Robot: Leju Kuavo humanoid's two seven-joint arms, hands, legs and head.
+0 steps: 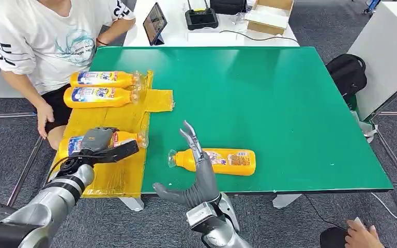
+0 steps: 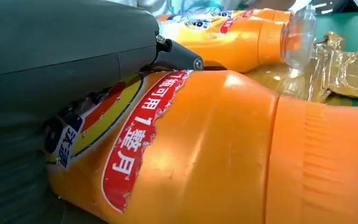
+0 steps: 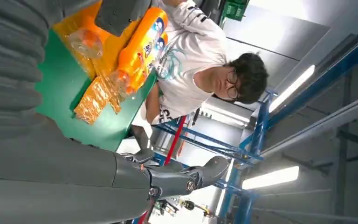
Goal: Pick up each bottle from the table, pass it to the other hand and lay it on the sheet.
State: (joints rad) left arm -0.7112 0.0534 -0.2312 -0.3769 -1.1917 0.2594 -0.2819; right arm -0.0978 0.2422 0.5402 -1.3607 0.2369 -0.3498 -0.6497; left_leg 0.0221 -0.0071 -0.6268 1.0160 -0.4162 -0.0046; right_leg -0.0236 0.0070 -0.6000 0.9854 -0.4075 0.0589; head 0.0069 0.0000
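Note:
On the green table (image 1: 289, 113) a yellow sheet (image 1: 113, 175) covers the left side. Two orange bottles (image 1: 103, 78) (image 1: 98, 96) lie side by side on its far part. A third orange bottle (image 1: 126, 138) lies on the near part, and my left hand (image 1: 99, 142) grips it from above. The left wrist view shows that bottle (image 2: 214, 154) close up beneath my left hand (image 2: 65, 56). A fourth orange bottle (image 1: 222, 161) lies on the bare table, cap to the left. My right hand (image 1: 199, 178) stands open by its neck, fingers raised and apart.
A person in a white shirt (image 1: 46, 41) sits at the table's left far corner. Behind the table are a tablet (image 1: 155, 23), a black device (image 1: 201, 18) and a cardboard box (image 1: 269, 15). A black backpack (image 1: 347, 72) sits on the floor at right.

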